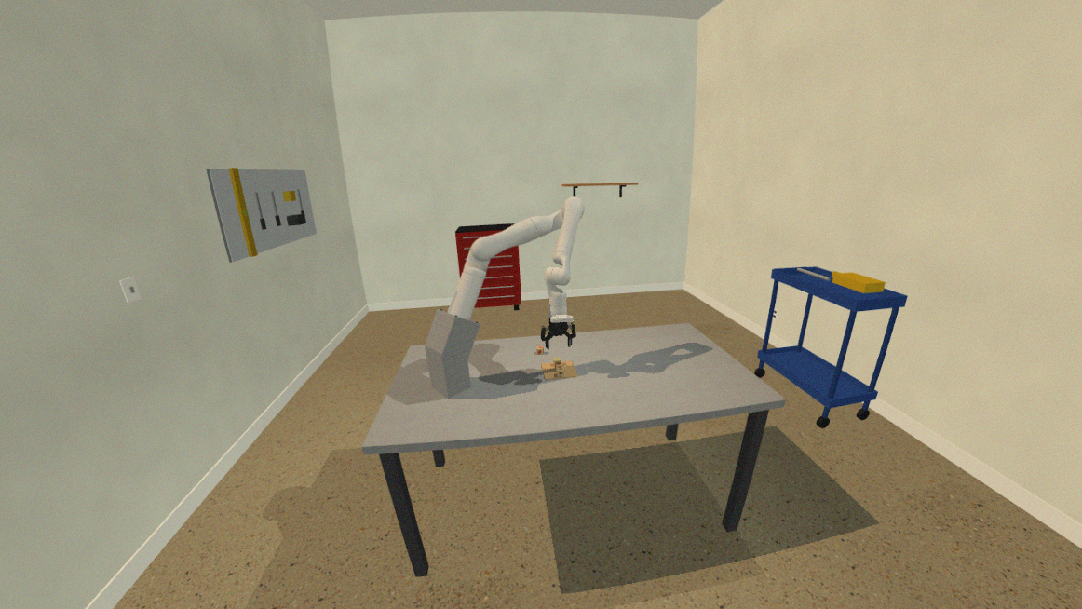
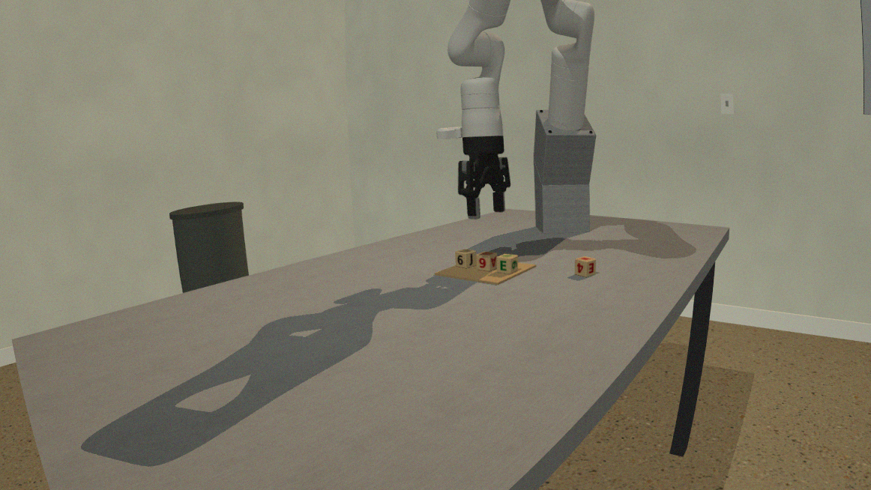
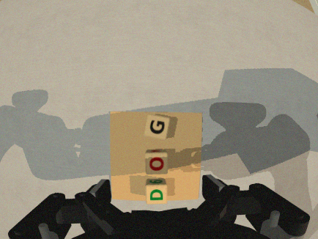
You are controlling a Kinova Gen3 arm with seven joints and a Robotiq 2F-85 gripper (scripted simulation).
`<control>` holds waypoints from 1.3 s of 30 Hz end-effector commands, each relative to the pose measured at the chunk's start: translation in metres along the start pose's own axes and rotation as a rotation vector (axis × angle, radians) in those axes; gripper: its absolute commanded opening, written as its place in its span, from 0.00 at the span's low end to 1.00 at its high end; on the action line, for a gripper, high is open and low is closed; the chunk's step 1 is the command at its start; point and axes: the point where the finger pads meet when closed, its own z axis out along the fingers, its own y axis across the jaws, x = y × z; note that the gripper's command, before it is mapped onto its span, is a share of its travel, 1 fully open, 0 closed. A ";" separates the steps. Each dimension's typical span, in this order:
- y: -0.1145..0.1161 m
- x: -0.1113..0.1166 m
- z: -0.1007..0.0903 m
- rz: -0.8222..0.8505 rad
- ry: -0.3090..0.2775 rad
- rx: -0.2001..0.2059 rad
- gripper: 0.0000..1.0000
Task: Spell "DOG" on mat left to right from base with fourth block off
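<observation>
Three wooden letter blocks lie in a row on the tan mat. In the wrist view their tops show a green D (image 3: 156,193), a red O (image 3: 156,163) and a black G (image 3: 159,127); the G block is turned slightly. In the exterior view the same row (image 2: 486,262) sits on the mat (image 2: 486,272). The fourth block (image 2: 585,266) lies on the table to the right of the mat, apart from it. My gripper (image 2: 486,210) is open and empty, well above the blocks. It also shows in the top view (image 1: 558,342).
The robot's grey base pedestal (image 2: 564,182) stands on the table behind the mat. A dark bin (image 2: 208,244) stands beyond the table's far edge. A blue cart (image 1: 829,340) stands off to the right of the table.
</observation>
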 end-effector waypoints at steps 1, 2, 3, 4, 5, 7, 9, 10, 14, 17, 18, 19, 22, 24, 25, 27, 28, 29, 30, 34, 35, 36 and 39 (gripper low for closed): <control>0.002 0.004 -0.002 0.012 0.010 -0.005 1.00; 0.002 0.004 -0.002 0.012 0.010 -0.005 1.00; 0.002 0.004 -0.002 0.012 0.010 -0.005 1.00; 0.002 0.004 -0.002 0.012 0.010 -0.005 1.00; 0.002 0.004 -0.002 0.012 0.010 -0.005 1.00; 0.002 0.004 -0.002 0.012 0.010 -0.005 1.00; 0.002 0.004 -0.003 0.012 0.010 -0.005 1.00; 0.003 0.004 -0.004 0.013 0.010 -0.006 1.00; 0.000 0.003 -0.012 0.011 0.008 -0.001 1.00; 0.001 0.003 -0.022 0.011 0.008 -0.001 1.00; 0.001 0.003 -0.026 0.011 0.008 -0.001 1.00; 0.001 0.003 -0.030 0.011 0.008 -0.001 1.00; 0.001 0.003 -0.043 0.011 0.008 -0.001 1.00; 0.001 0.003 -0.047 0.011 0.008 -0.001 1.00; 0.001 0.003 -0.047 0.011 0.008 -0.001 1.00; 0.001 0.003 -0.056 0.011 0.008 -0.001 1.00; 0.001 0.003 -0.060 0.011 0.008 -0.001 1.00; 0.001 0.002 -0.064 0.011 0.008 -0.001 1.00; 0.001 0.002 -0.068 0.011 0.008 -0.001 1.00; 0.000 0.002 -0.079 0.010 0.008 0.000 1.00; 0.000 0.003 -0.082 0.010 0.009 0.000 1.00; 0.000 0.003 -0.083 0.010 0.009 0.000 1.00; 0.000 0.003 -0.087 0.010 0.009 -0.001 1.00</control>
